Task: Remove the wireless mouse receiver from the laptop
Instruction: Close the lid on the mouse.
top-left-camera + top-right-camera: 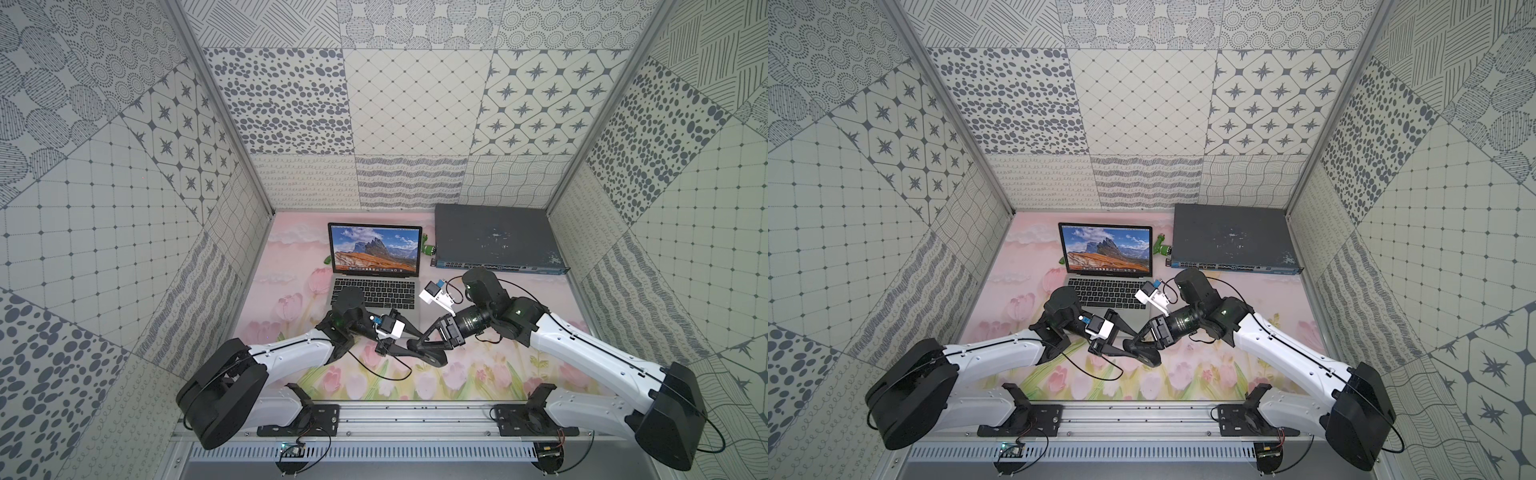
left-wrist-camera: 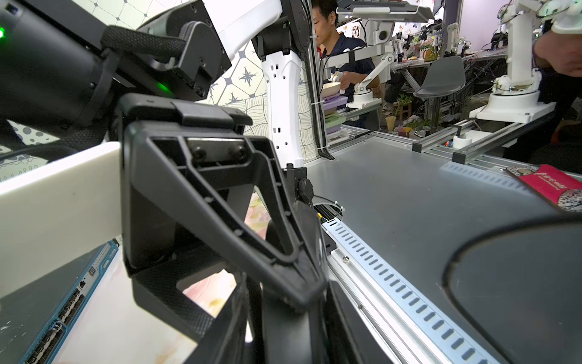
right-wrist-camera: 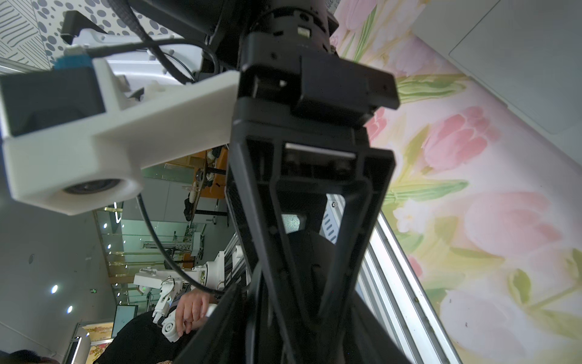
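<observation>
covering the booth floor, the desk (image 1: 291,266) wears a soft pink tulip print. a flat, scuffed dark grey switch box (image 1: 494,237) lies back right; beside it the slim silver laptop (image 1: 376,249) stands open. the left claw (image 1: 409,347) and right claw (image 1: 424,338), ribbed black plastic triangles, cross just before its trackpad; spread or pinching, i cannot tell. the receiver is too small to find.
</observation>
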`<state>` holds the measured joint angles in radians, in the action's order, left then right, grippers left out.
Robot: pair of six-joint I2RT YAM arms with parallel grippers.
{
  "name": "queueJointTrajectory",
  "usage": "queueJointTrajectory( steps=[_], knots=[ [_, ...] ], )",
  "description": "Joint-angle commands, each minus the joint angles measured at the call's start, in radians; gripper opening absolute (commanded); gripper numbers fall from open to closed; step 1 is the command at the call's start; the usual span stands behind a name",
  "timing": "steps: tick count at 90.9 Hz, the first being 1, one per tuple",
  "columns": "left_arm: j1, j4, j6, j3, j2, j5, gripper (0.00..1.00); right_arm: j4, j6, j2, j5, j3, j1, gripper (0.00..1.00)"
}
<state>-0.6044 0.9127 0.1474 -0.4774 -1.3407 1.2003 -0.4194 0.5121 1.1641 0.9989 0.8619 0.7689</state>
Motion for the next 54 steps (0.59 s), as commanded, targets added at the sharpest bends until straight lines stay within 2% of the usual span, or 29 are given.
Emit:
queueJointTrajectory(
  steps=[1, 54],
  knots=[
    [0.030, 0.221, -0.027, 0.000, -0.040, -0.367, 0.42, -0.037, 0.005, 0.008, 0.139, -0.005, 0.039, 0.23],
    [0.084, 0.356, -0.244, -0.026, -0.177, -0.300, 0.20, 0.002, 0.025, 0.008, 0.155, 0.003, 0.005, 0.26]
  ],
)
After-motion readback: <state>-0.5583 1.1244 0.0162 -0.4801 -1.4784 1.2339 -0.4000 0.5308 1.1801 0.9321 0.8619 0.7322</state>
